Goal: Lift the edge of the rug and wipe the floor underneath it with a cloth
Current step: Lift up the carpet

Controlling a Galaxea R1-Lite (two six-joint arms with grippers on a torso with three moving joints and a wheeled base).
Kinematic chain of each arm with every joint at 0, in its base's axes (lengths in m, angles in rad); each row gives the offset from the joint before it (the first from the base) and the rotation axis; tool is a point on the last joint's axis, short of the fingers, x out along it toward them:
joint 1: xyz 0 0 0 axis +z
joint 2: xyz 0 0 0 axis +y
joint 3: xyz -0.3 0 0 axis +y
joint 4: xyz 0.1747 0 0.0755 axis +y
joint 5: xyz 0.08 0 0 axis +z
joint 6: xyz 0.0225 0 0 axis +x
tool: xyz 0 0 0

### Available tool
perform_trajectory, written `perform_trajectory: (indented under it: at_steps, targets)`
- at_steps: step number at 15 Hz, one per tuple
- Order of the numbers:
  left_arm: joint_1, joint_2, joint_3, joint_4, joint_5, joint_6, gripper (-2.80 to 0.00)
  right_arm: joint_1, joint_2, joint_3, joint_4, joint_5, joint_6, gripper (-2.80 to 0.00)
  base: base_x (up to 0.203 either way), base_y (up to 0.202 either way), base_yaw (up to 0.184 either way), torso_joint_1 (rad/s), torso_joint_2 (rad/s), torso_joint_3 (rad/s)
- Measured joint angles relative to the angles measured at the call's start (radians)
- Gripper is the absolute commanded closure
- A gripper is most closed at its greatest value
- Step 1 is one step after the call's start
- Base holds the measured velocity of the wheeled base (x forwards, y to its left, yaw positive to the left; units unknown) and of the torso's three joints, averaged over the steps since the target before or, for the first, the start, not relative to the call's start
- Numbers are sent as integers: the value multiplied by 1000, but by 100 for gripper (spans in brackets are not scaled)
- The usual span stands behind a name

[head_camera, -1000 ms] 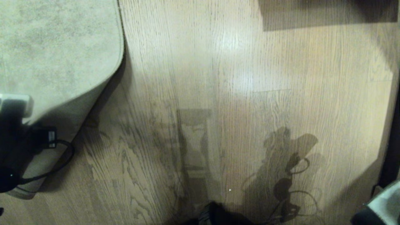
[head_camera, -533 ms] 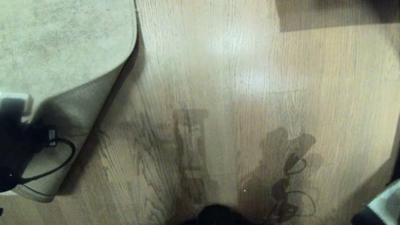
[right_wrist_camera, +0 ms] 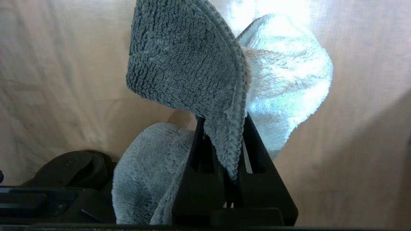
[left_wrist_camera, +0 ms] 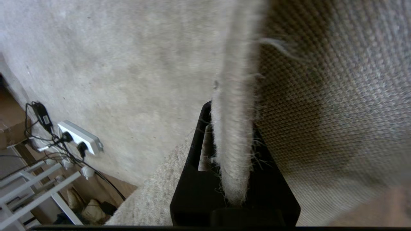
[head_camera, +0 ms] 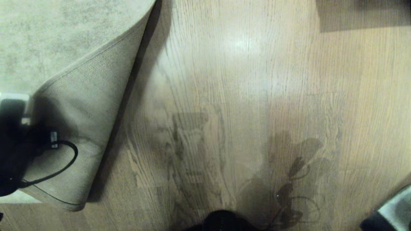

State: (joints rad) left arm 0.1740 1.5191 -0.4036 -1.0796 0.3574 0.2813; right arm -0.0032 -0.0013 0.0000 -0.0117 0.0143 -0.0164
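Since the earlier view, more of the tan woven backing (head_camera: 80, 106) shows, the fold reaching farther right. The left gripper (left_wrist_camera: 232, 141) is clenched on the rug edge (left_wrist_camera: 232, 128), short pale pile over coarse weave, at the scene's left. The right gripper (right_wrist_camera: 224, 150), parked at the near right, grasps the cloth (right_wrist_camera: 192, 64), fuzzy dark grey with a pale bluish-white reverse. The floor (head_camera: 257, 96) is glossy wood-grain plank. A white power strip (left_wrist_camera: 80, 136) with black cables lies beyond the rug.
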Motion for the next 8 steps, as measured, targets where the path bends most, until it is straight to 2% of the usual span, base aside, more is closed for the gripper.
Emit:
perform_trajectory:
  at_steps: [2, 5, 6, 8]
  targets:
    - [0, 0, -1, 0, 0, -1, 0, -1, 0, 0, -1, 1, 0, 0, 0, 129, 1, 0, 4, 0]
    - [0, 1, -8, 3, -6, -26, 0, 0, 0, 0, 1, 0, 0, 0, 0, 0, 0, 0, 0, 0]
    - [0, 3, -14, 4, -23, -48, 0, 0, 0, 0, 0, 0, 0, 0, 0, 0, 0, 0, 0, 0]
    - [16, 8, -24, 3, -51, -54, 0, 0, 0, 0, 0, 1, 0, 0, 0, 0, 0, 0, 0, 0]
